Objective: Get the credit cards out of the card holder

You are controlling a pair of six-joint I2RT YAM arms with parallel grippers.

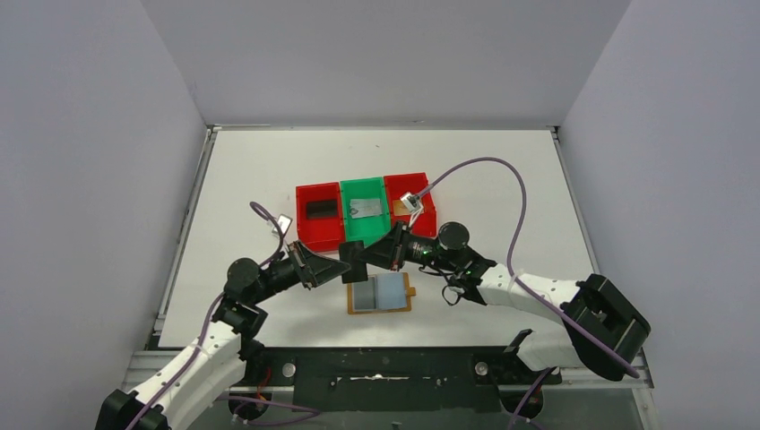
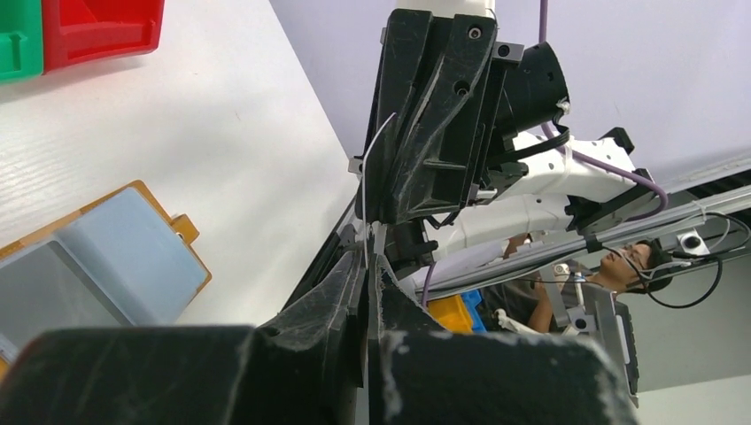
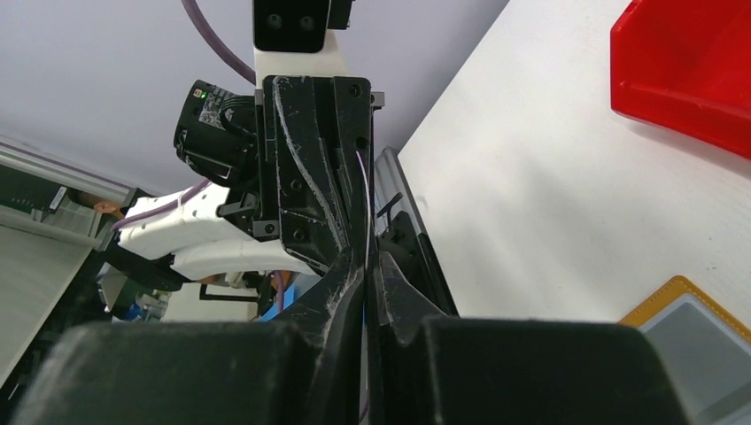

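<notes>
Holder point(image 1: 381, 294) lies open and flat on the table point(image 1: 502, 179), blue-grey sleeves up, snap tab on its 3 o'clock side. It sits near the front edge, at 6 o'clock from the green bin point(image 1: 365, 235).

We see a thin card point(image 1: 354, 270) held off the table at about 11 o'clock from the holder. It shows edge-on in both wrist views, but the top view shows it's black. Left gripper point(image 1: 336, 267) pinches it from 9 o'clock, right gripper point(image 1: 372, 255) from 3 o'clock. Both sets of jaws are closed down on it, tips nearly meeting.

Three bins stand in a row at 12 o'clock from the holder:
- left red bin point(image 1: 320, 240): black card point(image 1: 321, 209)
- green bin: grey card point(image 1: 366, 209)
- right red bin point(image 1: 421, 184): brownish card point(image 1: 400, 207), partly covered by the right wrist's white connector

We see a purple cable point(image 1: 502, 170) looping over the table at 2 o'clock.
</notes>
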